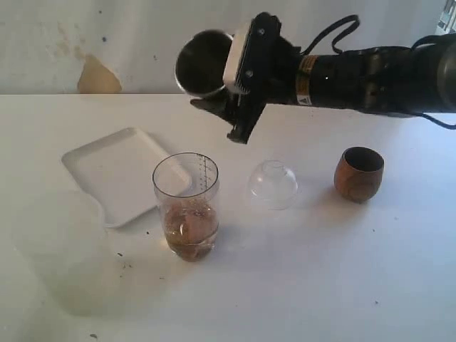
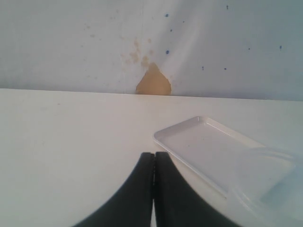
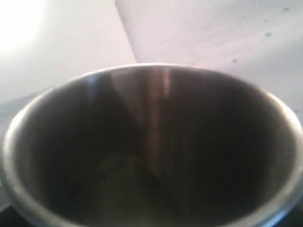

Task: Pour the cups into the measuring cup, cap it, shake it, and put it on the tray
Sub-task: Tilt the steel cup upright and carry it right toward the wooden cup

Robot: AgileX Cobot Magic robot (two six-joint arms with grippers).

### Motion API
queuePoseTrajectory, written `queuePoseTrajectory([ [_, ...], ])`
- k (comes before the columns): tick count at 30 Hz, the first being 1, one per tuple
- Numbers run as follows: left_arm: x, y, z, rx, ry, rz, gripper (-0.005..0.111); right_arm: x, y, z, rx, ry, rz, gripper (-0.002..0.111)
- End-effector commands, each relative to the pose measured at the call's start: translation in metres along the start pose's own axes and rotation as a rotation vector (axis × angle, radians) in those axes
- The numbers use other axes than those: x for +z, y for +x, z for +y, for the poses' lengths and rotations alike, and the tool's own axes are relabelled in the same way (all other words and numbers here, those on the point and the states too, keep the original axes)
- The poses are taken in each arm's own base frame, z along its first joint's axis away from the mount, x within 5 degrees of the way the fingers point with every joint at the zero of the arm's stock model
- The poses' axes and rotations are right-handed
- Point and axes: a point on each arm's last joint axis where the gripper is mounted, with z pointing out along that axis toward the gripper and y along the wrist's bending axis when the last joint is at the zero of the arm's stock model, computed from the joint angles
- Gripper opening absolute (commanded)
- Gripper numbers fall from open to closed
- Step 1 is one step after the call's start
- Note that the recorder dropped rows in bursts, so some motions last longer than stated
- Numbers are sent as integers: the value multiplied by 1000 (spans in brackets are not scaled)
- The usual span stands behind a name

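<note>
My right gripper is shut on the steel tumbler and holds it tipped on its side in the air, above and a little behind the measuring cup. The tumbler's dark inside fills the right wrist view. The clear measuring cup stands upright with brownish contents at its bottom. To its right lies the clear dome cap, and farther right the brown wooden cup stands upright. The white tray lies to the left. In the left wrist view my left gripper is shut and empty, beside the tray.
A cloudy translucent plastic shape lies at the front left, overlapping the tray's near end. A white wall with a tan patch stands behind the table. Small dark specks dot the tabletop near the measuring cup.
</note>
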Motion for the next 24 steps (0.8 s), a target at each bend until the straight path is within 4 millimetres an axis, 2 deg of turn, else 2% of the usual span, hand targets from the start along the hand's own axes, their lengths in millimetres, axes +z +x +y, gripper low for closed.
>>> queuePoseTrajectory([
  [1,0,0,0,-8,-2,-8,1,-29,0,-45,291,237,-193,0],
  [5,0,0,0,-8,-2,-8,1,-52,17,-66,454,320,-214,0],
  [11,0,0,0,-8,-2,-8,1,-87,58,-80,520,431,-85,0],
  [20,0,0,0,-8,-2,-8,1,-138,119,-77,638,527,-62,0],
  [24,0,0,0,-8,-2,-8,1,-156,127,-72,655,546,-86,0],
])
